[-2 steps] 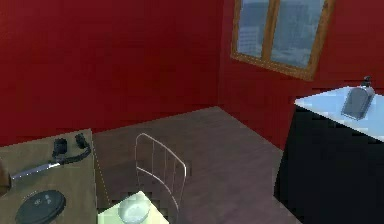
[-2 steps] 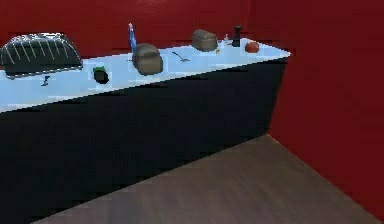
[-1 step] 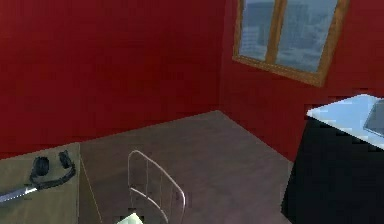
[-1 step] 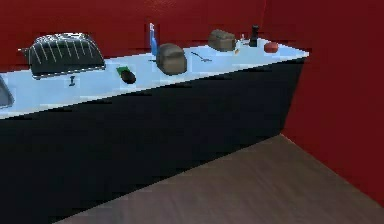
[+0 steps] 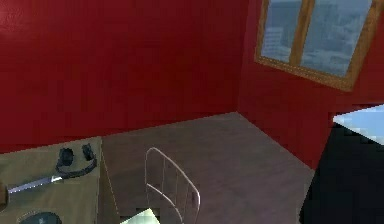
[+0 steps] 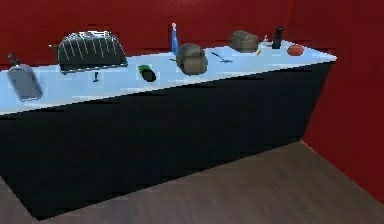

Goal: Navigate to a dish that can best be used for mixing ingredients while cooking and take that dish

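Two brown rounded things sit on the long pale table (image 6: pixel 230 70). The nearer brown thing (image 6: pixel 190 60) is about mid-table, just beside a blue bottle (image 6: pixel 174 40); the farther brown thing (image 6: pixel 243 40) is toward the right end. Either may be the mixing dish, and I cannot tell what they contain. A wire rack (image 6: pixel 90 50) stands toward the left end. I cannot tell my gripper's state.

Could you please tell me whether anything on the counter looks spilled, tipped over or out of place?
Nothing stands out: the wire rack and the blue bottle stand upright on the counter, and no spill shows on its top.
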{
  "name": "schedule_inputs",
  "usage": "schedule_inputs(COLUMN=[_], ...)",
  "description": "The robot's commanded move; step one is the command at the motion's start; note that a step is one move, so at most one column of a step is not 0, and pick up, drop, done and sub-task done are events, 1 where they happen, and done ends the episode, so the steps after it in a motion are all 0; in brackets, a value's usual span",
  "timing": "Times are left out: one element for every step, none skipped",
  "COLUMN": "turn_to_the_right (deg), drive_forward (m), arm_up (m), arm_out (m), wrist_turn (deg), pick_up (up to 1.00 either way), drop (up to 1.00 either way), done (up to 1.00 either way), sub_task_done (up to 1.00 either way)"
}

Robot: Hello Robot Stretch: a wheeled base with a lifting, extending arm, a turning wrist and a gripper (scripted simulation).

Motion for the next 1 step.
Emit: schedule_inputs(turn_to_the_right=[0.0], drive_forward=[0.05], arm_up=[0.0], arm_out=[0.0], wrist_turn=[0.0], pick_up=[0.0], drop=[0.0], done=[0.0], sub_task_done=[0.0])
